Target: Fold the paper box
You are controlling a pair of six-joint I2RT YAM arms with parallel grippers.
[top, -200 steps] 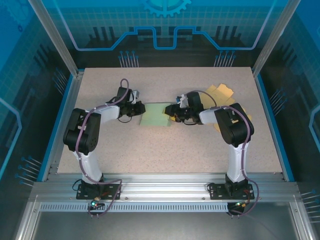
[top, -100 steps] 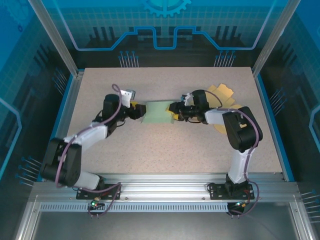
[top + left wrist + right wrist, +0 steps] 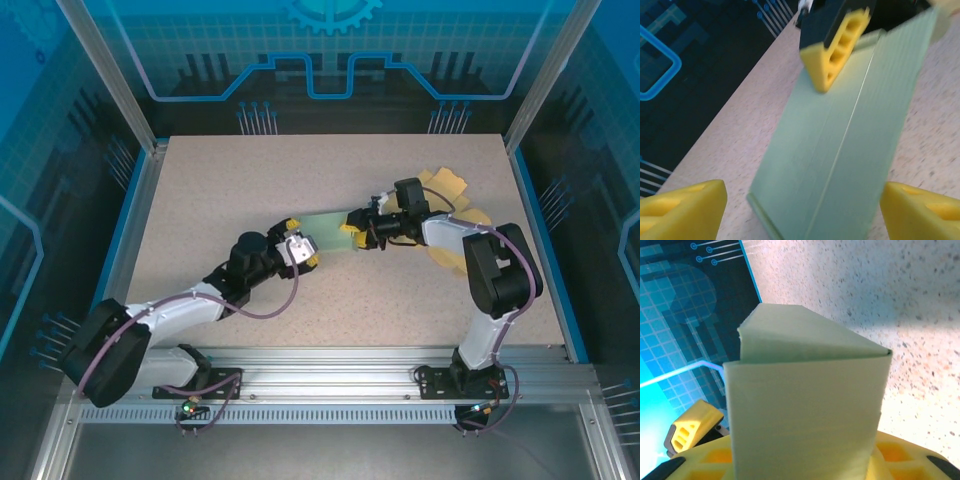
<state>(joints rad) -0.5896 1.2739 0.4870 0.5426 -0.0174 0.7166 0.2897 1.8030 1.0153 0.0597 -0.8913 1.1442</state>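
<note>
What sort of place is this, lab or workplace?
Probably an enclosed robot test cell: aluminium frame, blue printed wall panels, and a speckled table with a green paper box.

You can read no letters, numbers or brand names anywhere in these views. The nearest thing to a sign is a light-blue gear outline (image 3: 333, 12) on the dark blue back wall panel (image 3: 450, 40), above light-blue circuit-style lines (image 3: 327, 95). The pale green folded paper box (image 3: 325, 228) carries no print.

Pale green paper box (image 3: 328, 232) — opened out, held up in the right gripper
</note>
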